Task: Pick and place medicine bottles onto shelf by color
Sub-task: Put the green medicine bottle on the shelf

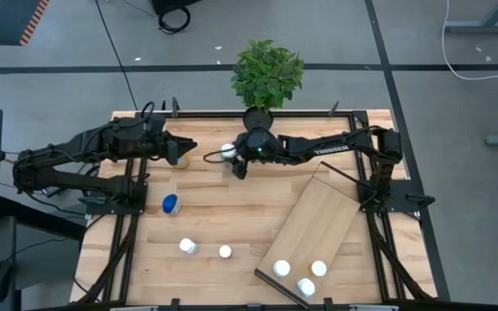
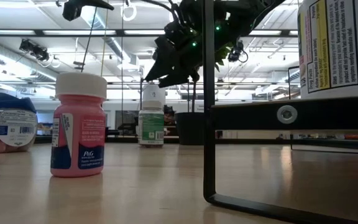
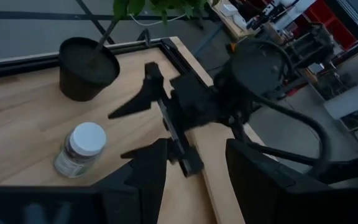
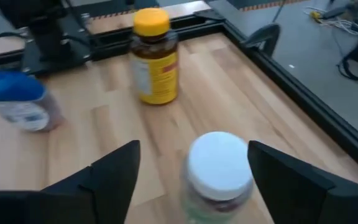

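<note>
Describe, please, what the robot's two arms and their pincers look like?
Both arms are dark, jointed and slender. The right arm carries pale lettering along one link and small green lights near its wrist. Each pincer, left pincer and right pincer, has two flat, dark, wedge-shaped fingers.

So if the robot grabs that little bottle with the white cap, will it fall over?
The small white-capped bottle stands upright below and ahead of the right gripper's open fingers, so it probably stays steady. It looks like stiff plastic and likely light. Its round sides might roll if tipped.
</note>
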